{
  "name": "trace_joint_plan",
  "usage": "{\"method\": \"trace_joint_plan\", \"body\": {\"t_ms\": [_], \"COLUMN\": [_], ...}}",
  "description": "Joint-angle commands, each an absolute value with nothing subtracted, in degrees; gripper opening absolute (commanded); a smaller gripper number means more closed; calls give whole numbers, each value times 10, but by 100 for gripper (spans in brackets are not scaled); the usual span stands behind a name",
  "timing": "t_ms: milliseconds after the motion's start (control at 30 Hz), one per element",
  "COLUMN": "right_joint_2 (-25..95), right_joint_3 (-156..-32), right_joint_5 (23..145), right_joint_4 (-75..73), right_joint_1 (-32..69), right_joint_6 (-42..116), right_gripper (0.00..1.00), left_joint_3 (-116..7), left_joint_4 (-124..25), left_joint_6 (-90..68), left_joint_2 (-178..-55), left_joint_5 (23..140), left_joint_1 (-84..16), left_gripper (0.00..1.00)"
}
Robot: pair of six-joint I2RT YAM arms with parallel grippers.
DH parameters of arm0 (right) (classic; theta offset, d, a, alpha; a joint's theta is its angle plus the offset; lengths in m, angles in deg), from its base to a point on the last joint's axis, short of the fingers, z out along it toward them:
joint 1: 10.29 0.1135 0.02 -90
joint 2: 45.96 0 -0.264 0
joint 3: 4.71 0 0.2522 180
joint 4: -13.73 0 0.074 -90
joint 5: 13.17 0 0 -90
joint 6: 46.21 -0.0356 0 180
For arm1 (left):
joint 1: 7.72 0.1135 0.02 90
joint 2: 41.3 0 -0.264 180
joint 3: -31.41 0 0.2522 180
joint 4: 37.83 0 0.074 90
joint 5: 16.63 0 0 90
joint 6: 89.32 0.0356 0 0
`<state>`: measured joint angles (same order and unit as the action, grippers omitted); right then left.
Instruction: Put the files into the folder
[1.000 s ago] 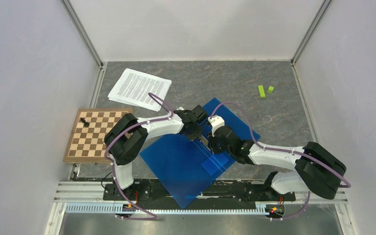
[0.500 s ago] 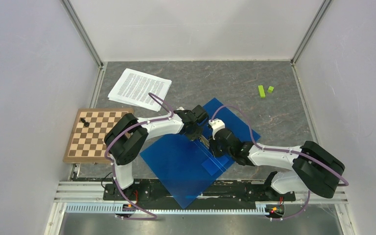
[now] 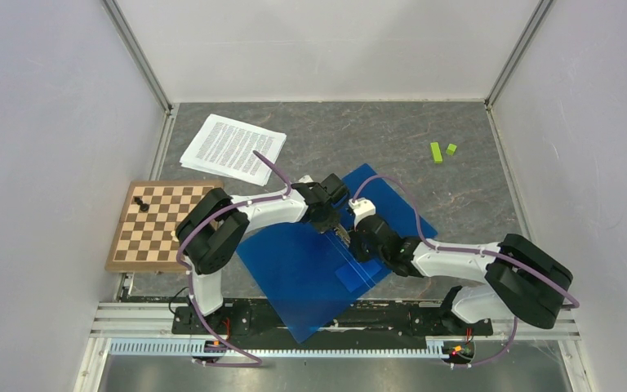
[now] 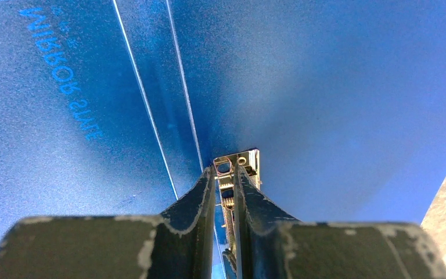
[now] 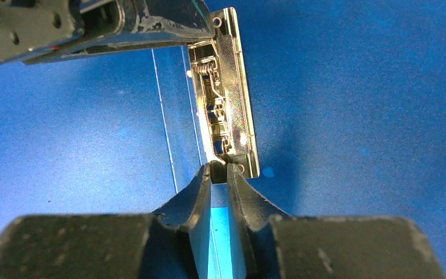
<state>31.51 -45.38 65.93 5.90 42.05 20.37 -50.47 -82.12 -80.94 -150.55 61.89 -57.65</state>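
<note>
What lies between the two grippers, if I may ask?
The folder's metal clip, with left gripper and right gripper at its ends; right wrist view.

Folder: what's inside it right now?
Only the metal clip, pinched by left claw and right claw. The files lie outside the folder. Arms cover part of its middle.

chessboard [image 3: 163, 226] with one black piece [image 3: 138, 201] at left; two green blocks [image 3: 436, 152] far right.

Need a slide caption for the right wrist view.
Right gripper and left gripper, jaws nearly closed, pinch opposite ends of the metal clip inside the open blue folder.
</note>
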Motion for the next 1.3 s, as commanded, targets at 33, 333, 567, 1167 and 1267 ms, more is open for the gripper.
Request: {"method": "trace_joint_plan", "body": {"t_ms": [33,333,567,1167,1267], "right_joint_2": [346,384,364,236,242], "right_joint_3": [-465,-480,-462,-434,-428], "right_joint_5": [589,503,513,600,596], "right_joint_4": [18,-56,-30,75,79], "right_joint_1": [419,431,431,421,421], "right_joint_6": [162,127,120,163,168], "right_gripper": [10,6,15,29,28], "left_joint_3": [-420,-392,-376,-400,-409], "left_joint_4": [-892,-887,-883,-990,-1013], "left_joint_6": [-727,-701,-710,-782,-789], "left_joint_2": [-1601,-1604,-1606,-1565,-1557], "left_joint_5": [619,604,606,629,631], "left_joint_1": [-583,-583,-582,-586,-588], "left_gripper": [2,2,2,2,2]}}
